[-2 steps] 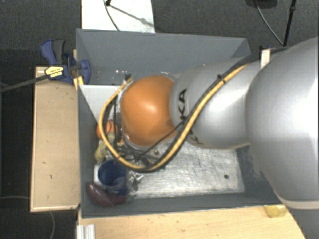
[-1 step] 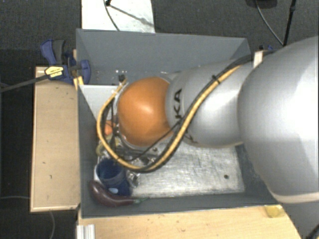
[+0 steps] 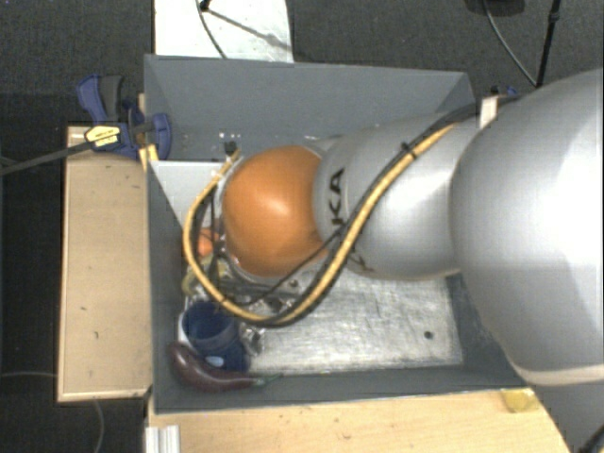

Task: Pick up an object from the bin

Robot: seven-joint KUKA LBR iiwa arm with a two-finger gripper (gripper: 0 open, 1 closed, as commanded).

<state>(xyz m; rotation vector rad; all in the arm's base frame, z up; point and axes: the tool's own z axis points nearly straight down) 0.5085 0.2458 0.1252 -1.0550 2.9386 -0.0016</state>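
Observation:
My gripper (image 3: 249, 298) reaches down into the bin's front left part, mostly hidden under the arm's orange cover. Just below and left of it stands a small blue cup-like thing (image 3: 208, 329), its opening facing up. In front of the cup, against the bin's front left corner, lies a dark purple curved thing (image 3: 202, 370) shaped like an aubergine, with a thin stem pointing right. A small orange thing (image 3: 203, 244) peeks out at the left of the cover, near the bin's left wall.
The thick silver arm comes in from the right and covers the bin's back and right side. Yellow and black cables loop round the orange cover down to the cup. A small dark speck (image 3: 427, 334) lies on the bin's floor at the right.

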